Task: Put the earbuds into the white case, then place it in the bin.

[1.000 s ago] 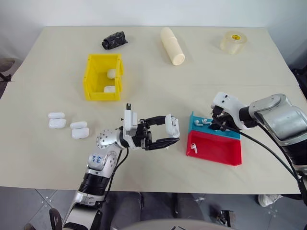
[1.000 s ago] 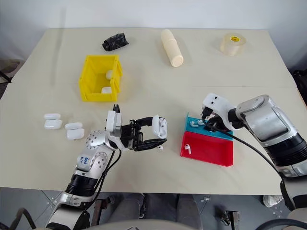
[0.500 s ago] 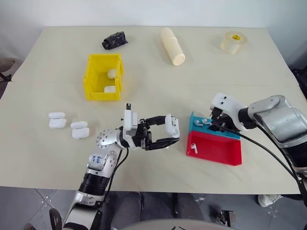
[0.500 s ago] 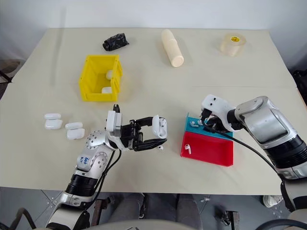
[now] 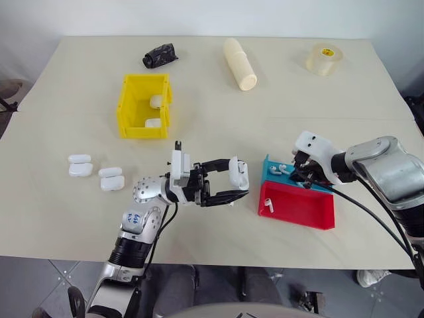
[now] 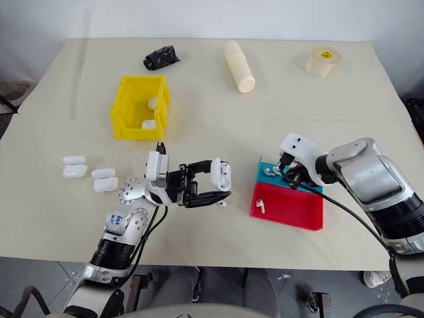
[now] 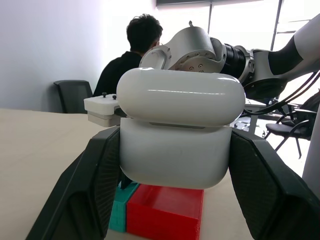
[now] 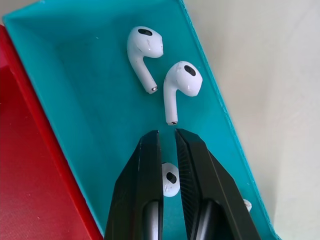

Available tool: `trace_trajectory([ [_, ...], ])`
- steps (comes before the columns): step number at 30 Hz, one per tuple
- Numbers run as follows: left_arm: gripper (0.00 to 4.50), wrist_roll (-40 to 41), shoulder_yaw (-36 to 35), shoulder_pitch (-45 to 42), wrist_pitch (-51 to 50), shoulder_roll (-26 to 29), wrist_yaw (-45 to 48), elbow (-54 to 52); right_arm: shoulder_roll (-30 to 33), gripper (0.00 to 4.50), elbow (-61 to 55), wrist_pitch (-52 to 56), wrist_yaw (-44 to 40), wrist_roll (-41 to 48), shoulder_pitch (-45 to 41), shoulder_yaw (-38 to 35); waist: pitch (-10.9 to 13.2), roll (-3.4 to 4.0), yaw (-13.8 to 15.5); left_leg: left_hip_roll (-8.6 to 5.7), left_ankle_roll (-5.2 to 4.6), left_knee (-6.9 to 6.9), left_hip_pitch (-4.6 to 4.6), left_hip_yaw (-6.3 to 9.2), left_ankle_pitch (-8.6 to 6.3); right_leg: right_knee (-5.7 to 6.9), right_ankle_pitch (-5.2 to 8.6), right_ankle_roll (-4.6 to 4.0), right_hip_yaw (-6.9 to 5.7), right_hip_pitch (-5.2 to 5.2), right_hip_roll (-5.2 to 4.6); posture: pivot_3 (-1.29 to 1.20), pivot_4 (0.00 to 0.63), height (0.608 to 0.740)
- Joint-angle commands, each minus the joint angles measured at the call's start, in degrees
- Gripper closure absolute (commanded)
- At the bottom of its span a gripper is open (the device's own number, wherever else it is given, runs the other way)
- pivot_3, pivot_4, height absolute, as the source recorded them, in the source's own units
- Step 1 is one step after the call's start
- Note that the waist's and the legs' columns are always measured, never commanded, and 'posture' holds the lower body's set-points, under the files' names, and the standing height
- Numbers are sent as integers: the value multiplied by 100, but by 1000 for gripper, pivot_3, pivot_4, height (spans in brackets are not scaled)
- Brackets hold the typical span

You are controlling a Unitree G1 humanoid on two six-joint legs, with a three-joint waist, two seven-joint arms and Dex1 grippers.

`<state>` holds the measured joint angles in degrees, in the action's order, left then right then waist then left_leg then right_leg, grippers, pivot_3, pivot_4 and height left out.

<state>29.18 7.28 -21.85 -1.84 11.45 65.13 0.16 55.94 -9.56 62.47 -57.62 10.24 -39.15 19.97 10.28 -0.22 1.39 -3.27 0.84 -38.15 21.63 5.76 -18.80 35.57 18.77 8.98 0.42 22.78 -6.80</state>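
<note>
My left gripper is shut on a white case with its lid up, held above the table's middle; both black fingers clamp the case. My right gripper reaches down into the blue tray, nearly shut and empty above one of the earbuds. Two more earbuds lie just past its fingertips. Another earbud lies in the red tray. The yellow bin stands at the back left with two cases inside.
Several white cases lie on the table at the left. A black crumpled object, a cream roll and a tape roll sit along the far edge. A person sits beyond the table.
The right gripper's fingers have closed in the blue tray, with the hand staying over the same spot. The left gripper and its case have not moved.
</note>
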Motion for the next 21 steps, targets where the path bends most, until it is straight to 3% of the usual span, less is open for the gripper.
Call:
trace_trajectory([
  [1, 1665, 97, -19, -24, 48, -21, 32, -128, 168, 3609, -94, -4, -40, 42, -52, -208, 0, 0, 0, 0, 0, 0, 0, 0, 0, 0, 0, 0, 0, 0, 0, 0, 150, 740],
  [3, 1665, 98, -14, -17, 41, -23, 32, -134, 162, 3165, -97, 30, -58, 73, -98, -235, 0, 0, -1, 0, 0, 0, 0, 0, 0, 0, 0, 0, 0, 1, 0, 0, 150, 740],
  [7, 1665, 94, -18, -14, 34, -15, 24, -139, -21, 1862, -53, 138, -16, 166, -253, -270, 0, 0, -10, 0, 0, 1, 0, -1, 0, 0, 0, 0, 1, 1, 2, 0, 150, 740],
  [21, 1665, 113, -38, 16, -4, 16, -32, -227, -538, 1862, 382, 24, 264, -38, -663, 96, 0, 0, -5, 0, 0, 2, 0, -1, 0, -1, 0, 0, 2, 2, 0, 0, 150, 740],
])
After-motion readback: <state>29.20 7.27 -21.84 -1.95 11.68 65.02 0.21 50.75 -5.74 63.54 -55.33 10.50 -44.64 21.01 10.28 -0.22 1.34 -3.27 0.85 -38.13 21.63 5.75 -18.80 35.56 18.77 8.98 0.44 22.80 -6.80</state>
